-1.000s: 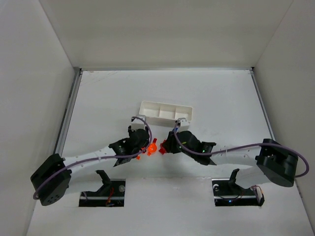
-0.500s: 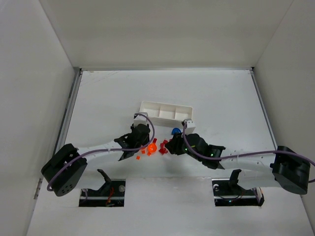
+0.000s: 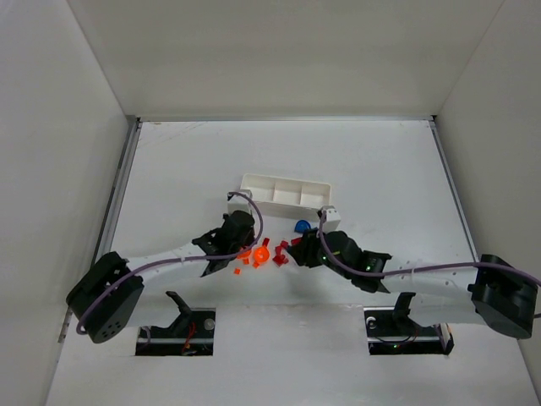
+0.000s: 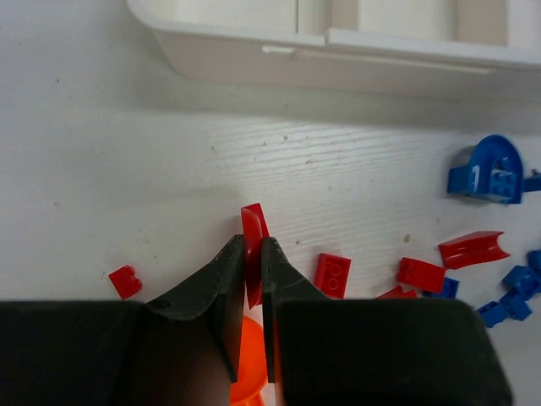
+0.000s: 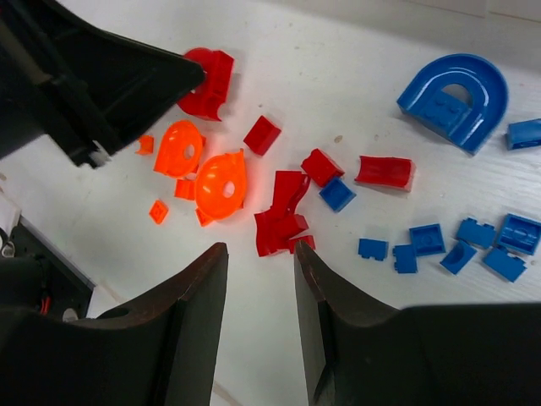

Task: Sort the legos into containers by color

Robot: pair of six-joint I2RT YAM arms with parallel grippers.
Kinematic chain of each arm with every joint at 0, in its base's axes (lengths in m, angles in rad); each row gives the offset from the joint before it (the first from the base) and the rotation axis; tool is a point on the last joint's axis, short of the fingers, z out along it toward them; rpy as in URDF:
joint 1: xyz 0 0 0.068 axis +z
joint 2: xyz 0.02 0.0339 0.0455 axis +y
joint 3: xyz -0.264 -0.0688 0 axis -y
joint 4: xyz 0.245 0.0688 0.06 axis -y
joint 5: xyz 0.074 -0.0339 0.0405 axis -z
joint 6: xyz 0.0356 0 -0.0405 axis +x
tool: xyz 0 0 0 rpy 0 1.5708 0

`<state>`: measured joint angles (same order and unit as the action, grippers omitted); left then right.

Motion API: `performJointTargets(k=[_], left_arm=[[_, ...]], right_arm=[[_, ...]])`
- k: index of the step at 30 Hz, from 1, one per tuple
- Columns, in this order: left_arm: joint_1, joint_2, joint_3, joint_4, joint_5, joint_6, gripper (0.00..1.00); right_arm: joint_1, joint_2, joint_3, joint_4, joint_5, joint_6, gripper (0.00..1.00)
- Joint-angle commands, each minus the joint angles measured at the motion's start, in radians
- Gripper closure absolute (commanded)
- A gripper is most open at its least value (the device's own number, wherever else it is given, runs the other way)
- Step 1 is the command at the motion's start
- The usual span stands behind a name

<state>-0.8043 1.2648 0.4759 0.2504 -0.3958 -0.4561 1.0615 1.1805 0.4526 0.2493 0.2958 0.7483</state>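
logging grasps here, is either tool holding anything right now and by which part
The left tool pinches a thin red piece by one end, the rest sticking out ahead. The right tool is open, holding nothing.

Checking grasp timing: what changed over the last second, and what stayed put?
The left gripper closed on a red brick. The right gripper, open, drew back rightward, uncovering the blue arch piece. The white tray stayed put.
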Motion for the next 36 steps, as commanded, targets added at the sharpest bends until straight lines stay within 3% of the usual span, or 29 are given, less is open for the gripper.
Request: performJointTargets(k=[1, 8, 13, 15, 29, 36], left_arm=[[0.004, -0.087, 0.041, 0.056, -0.015, -0.019, 0.95], [-0.009, -0.173, 0.07, 0.049, 0.0, -0.044, 0.94], [-0.008, -0.185, 0.086, 0.062, 0.035, -0.068, 0.94], [-0.012, -0.17, 0.107, 0.079, 0.047, -0.069, 0.94], [0.038, 0.25, 0.447, 0.207, 0.178, -0.053, 0.93], [0.043, 0.333, 0.512, 0.204, 0.176, -0.046, 0.93]], right_arm=[[-0.022, -0.059, -0.028, 0.038, 0.02, -0.006, 0.57], [-0.108, -0.18, -0.092, 0.05, 0.028, 0.014, 0.58], [-0.139, -0.238, -0.106, 0.022, 0.022, 0.013, 0.82], [-0.151, -0.252, -0.106, -0.002, 0.034, 0.006, 0.86], [-0.223, -0.28, -0.143, -0.053, 0.046, 0.017, 0.81], [-0.237, -0.331, -0.173, -0.071, 0.048, 0.02, 0.8]])
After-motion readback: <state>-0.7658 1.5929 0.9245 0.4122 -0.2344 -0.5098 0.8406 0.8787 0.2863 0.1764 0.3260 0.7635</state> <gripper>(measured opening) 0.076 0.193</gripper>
